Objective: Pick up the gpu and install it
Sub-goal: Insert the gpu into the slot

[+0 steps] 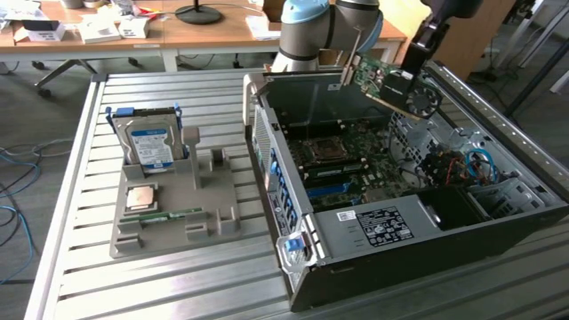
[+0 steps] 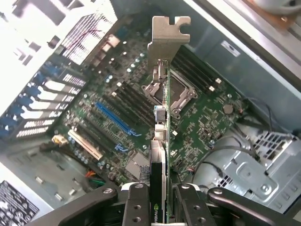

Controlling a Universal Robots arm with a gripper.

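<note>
The gpu (image 1: 384, 83) is a green circuit card with a black fan and a silver bracket at one end. It hangs tilted in the air above the back of the open computer case (image 1: 374, 280), over the motherboard (image 1: 342, 157). My gripper (image 1: 412, 67) comes down from above and is shut on the card's upper edge. In the wrist view the gpu (image 2: 161, 141) shows edge-on between my two fingers (image 2: 136, 205), its bracket pointing away from me. My gripper (image 2: 160, 209) clamps it from both sides. Below it lie the motherboard (image 2: 207, 117) and a blue slot (image 2: 115, 120).
On the slatted metal table, at the exterior view's left, a grey holder (image 1: 209, 200) carries a hard drive (image 1: 151, 143), a processor chip (image 1: 142, 198) and a memory stick (image 1: 164, 215). Cables and a drive cage (image 1: 498, 193) fill the case's right side. A desk (image 1: 222, 30) stands behind.
</note>
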